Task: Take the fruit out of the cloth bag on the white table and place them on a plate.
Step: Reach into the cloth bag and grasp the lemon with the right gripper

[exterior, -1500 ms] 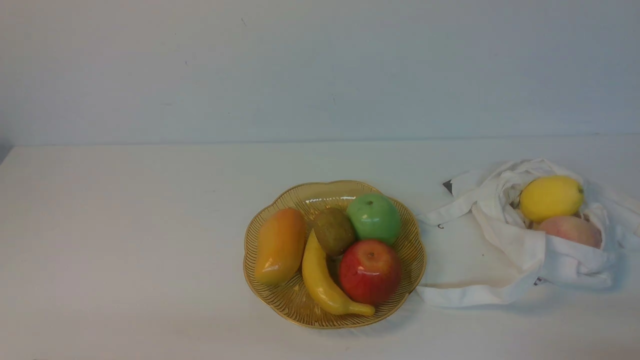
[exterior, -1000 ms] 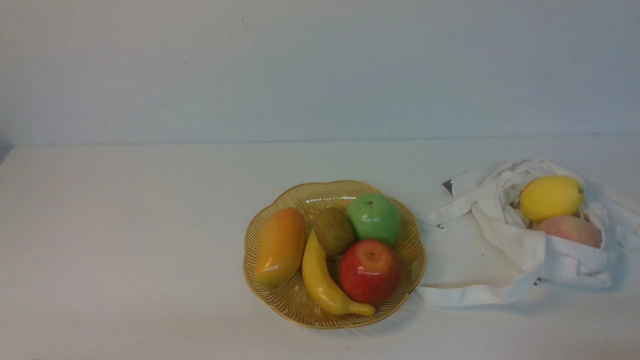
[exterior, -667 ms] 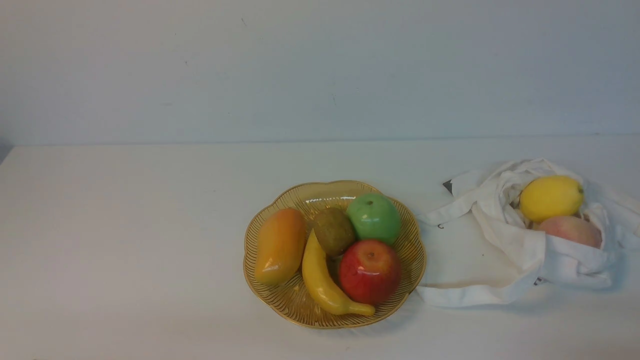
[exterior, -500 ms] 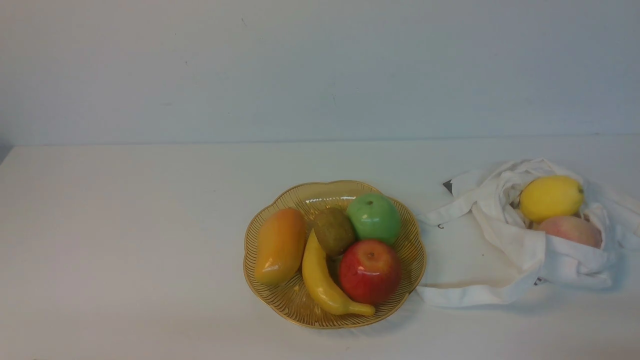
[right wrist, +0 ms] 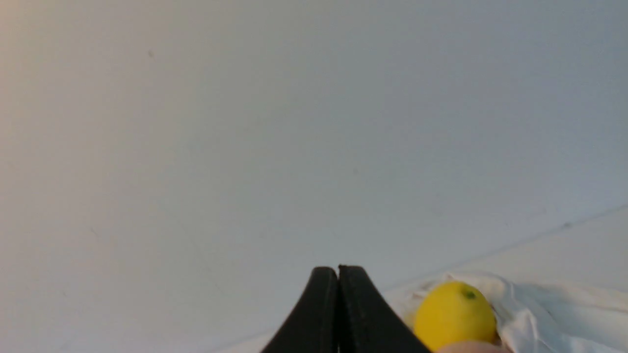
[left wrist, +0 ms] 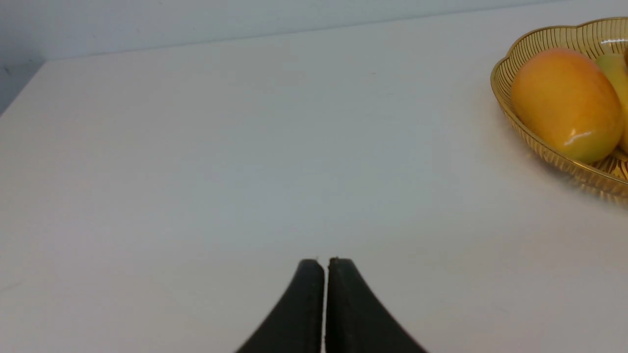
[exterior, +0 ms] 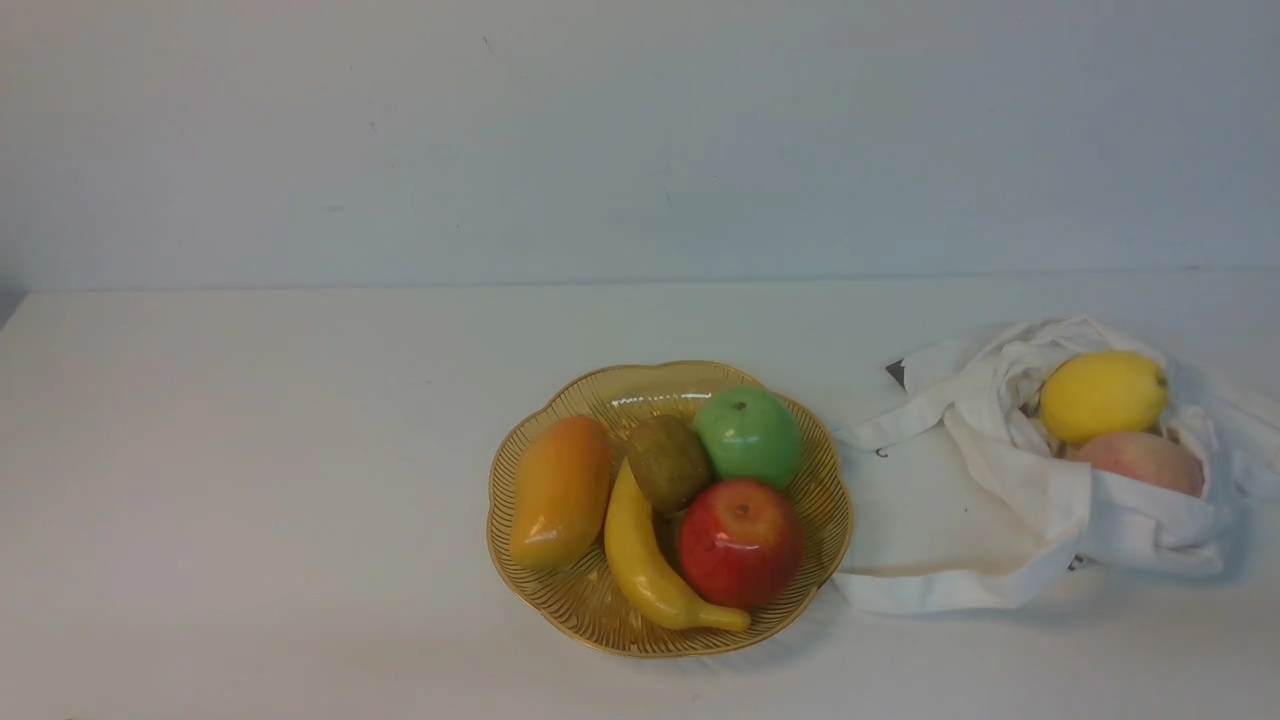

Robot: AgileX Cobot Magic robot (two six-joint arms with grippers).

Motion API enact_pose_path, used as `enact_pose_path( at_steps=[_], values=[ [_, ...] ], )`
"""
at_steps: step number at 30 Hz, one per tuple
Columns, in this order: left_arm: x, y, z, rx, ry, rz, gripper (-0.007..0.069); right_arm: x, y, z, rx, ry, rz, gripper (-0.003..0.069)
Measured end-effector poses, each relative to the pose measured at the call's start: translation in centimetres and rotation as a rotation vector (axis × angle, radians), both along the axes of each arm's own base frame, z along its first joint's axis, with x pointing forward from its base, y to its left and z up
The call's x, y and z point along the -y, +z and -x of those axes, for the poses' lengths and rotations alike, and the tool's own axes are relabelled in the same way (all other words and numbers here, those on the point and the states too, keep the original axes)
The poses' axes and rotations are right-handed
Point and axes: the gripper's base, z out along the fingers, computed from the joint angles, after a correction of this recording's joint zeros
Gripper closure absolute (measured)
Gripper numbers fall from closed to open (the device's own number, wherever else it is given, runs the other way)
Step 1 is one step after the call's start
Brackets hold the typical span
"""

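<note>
The white cloth bag lies crumpled on the white table at the right. A yellow lemon and a pink-orange peach sit in its open mouth. The golden plate stands left of the bag. Neither gripper shows in the front view. My left gripper is shut and empty, over bare table beside the plate. My right gripper is shut and empty, short of the lemon and the bag.
The plate holds a mango, a kiwi, a green apple, a red apple and a banana. The mango also shows in the left wrist view. A pale wall stands behind the table.
</note>
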Motion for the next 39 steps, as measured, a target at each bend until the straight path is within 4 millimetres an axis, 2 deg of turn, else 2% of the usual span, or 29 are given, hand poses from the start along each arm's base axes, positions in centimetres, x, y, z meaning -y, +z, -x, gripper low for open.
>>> enact_pose_path(
  at_steps=[6,8,10,12,13,14,17,18,19,21,23,25,29,32,33,34,35,36,39],
  values=[
    [0.0,0.0,0.0,0.000,0.000,0.000,0.0632,0.1,0.8,0.2,0.095,0.000,-0.039,0.0671],
    [0.0,0.0,0.0,0.000,0.000,0.000,0.0632,0.2,1.8,0.5,0.199,-0.003,-0.059,0.0671],
    [0.0,0.0,0.0,0.000,0.000,0.000,0.0632,0.2,2.4,0.7,0.221,-0.003,-0.063,0.0671],
    [0.0,0.0,0.0,0.000,0.000,0.000,0.0632,0.2,5.7,1.3,0.243,0.004,-0.067,0.0671],
    [0.0,0.0,0.0,0.000,0.000,0.000,0.0632,0.1,6.7,1.5,0.238,0.007,-0.066,0.0671],
    [0.0,0.0,0.0,0.000,0.000,0.000,0.0632,0.1,8.8,1.6,0.209,0.009,-0.053,0.0671],
    [0.0,0.0,0.0,0.000,0.000,0.000,0.0632,-0.1,12.5,0.1,-0.058,0.002,0.051,0.0671],
    [0.0,0.0,0.0,0.000,0.000,0.000,0.0632,-0.1,13.2,-0.7,-0.181,0.002,0.095,0.0671],
    [0.0,0.0,0.0,0.000,0.000,0.000,0.0632,-0.1,13.0,-1.2,-0.245,0.004,0.114,0.0671],
    [0.0,0.0,0.0,0.000,0.000,0.000,0.0632,-0.2,13.6,-3.5,-0.536,0.030,0.223,0.0671],
    [0.0,0.0,0.0,0.000,0.000,0.000,0.0632,-0.3,14.0,-5.1,-0.697,0.068,0.302,0.0671],
    [0.0,0.0,0.0,0.000,0.000,0.000,0.0632,-0.5,14.1,-5.8,-0.728,0.095,0.319,0.0671],
    [0.0,0.0,0.0,0.000,0.000,0.000,0.0632,-1.0,15.2,-6.3,-0.658,0.142,0.333,0.0671],
    [0.0,0.0,0.0,0.000,0.000,0.000,0.0632,-1.0,15.1,-7.2,-0.708,0.154,0.346,0.0671],
    [0.0,0.0,0.0,0.000,0.000,0.000,0.0632,-0.9,14.1,-8.8,-0.801,0.166,0.355,0.0671],
    [0.0,0.0,0.0,0.000,0.000,0.000,0.0632,-0.9,13.9,-9.0,-0.814,0.167,0.357,0.0671],
    [0.0,0.0,0.0,0.000,0.000,0.000,0.0632,-0.9,13.3,-10.0,-0.868,0.175,0.357,0.0671],
    [0.0,0.0,0.0,0.000,0.000,0.000,0.0632,-0.8,12.1,-12.0,-0.956,0.181,0.349,0.0671],
    [0.0,0.0,0.0,0.000,0.000,0.000,0.0632,-0.2,11.4,-14.7,-1.046,0.180,0.322,0.0671]
  ],
)
